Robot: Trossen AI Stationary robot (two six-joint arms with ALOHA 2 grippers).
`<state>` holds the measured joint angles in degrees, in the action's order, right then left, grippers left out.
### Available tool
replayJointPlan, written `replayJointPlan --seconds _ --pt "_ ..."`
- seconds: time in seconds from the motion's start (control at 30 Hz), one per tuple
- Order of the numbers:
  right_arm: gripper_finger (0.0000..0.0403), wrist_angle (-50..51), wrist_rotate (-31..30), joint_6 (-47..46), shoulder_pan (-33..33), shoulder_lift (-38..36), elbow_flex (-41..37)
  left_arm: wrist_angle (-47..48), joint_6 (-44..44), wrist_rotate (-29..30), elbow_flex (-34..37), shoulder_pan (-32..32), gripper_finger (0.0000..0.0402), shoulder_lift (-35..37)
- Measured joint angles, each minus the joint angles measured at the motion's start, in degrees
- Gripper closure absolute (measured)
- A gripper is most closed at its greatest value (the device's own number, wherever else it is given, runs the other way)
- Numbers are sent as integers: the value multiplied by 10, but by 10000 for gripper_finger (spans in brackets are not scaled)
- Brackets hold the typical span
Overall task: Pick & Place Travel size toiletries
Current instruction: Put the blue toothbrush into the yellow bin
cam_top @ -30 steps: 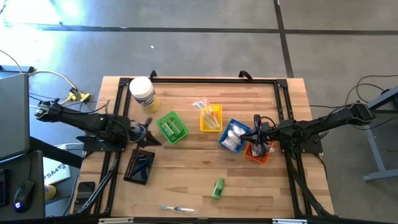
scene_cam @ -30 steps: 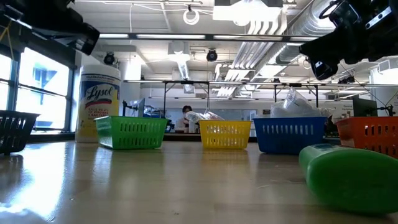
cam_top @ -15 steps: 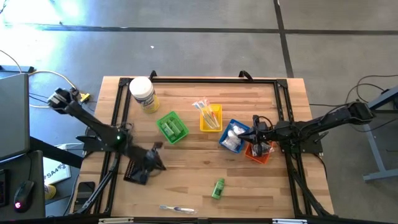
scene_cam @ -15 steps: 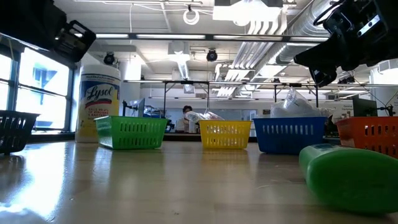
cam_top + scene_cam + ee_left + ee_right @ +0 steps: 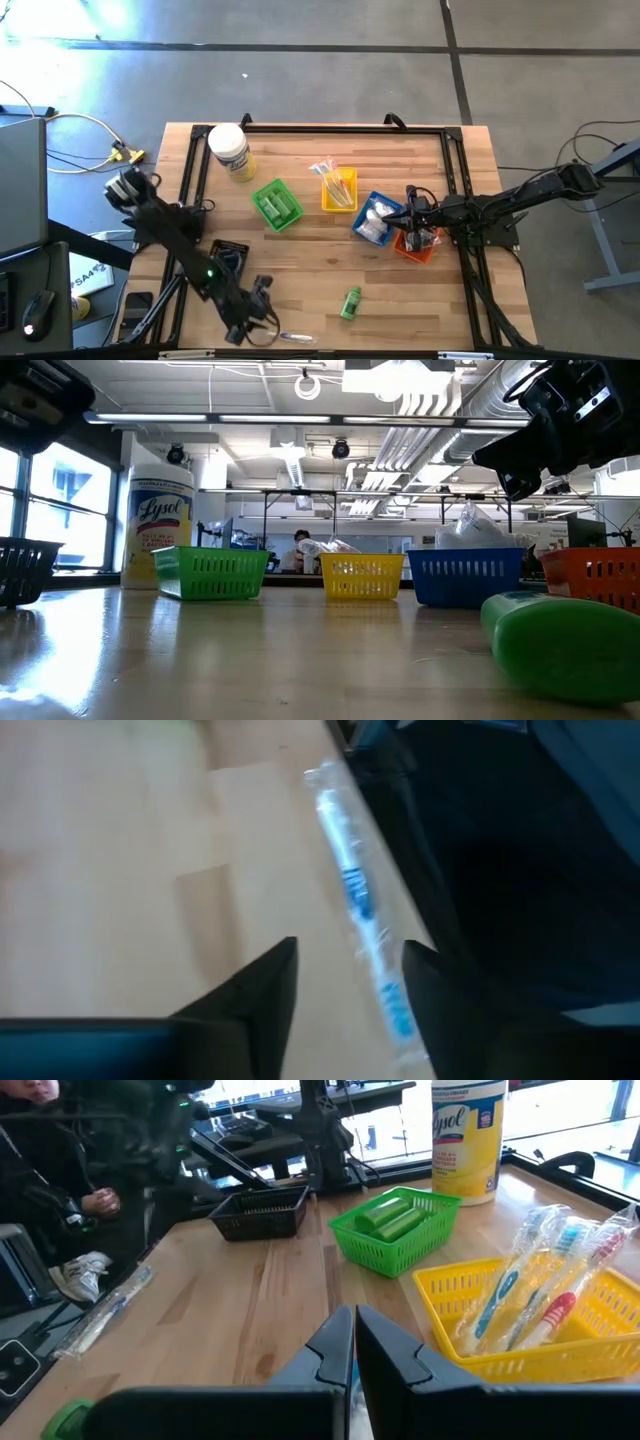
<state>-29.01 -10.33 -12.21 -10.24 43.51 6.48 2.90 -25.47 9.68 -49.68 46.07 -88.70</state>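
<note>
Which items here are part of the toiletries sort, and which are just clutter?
Job items:
- wrapped toothbrush at the table's front edge, left hand open beside it
- green tube loose on the table
- toothbrushes in the yellow tray
- green tubes in the green tray
- white packets in the blue tray

Just lying about:
- wipes jar
- yellow cable off the table

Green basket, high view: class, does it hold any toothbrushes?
No. The green basket holds only green tubes; the toothbrushes sit in the yellow basket.

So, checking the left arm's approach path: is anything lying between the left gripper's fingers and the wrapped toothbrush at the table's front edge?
Only bare wood. In the left wrist view, the left gripper is open, the wrapped toothbrush just ahead.
</note>
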Motion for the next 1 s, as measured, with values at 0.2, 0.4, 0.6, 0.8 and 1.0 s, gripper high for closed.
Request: replayJointPlan --seconds 0.2,0.4,0.6,0.8,1.0 --pt "394 0 0 0 0 0 0 4 1 -5 -85 10 171 -93" --pt "394 -7 0 4 0 0 0 83 -36 -17 -142 13 163 -156" --pt "394 -12 1 4 0 0 0 107 -78 -25 -157 29 162 -190" --pt "394 -14 0 5 0 0 0 136 -106 -14 -160 32 162 -201" --pt "394 -17 0 5 0 0 0 214 -121 35 -159 32 200 -200"
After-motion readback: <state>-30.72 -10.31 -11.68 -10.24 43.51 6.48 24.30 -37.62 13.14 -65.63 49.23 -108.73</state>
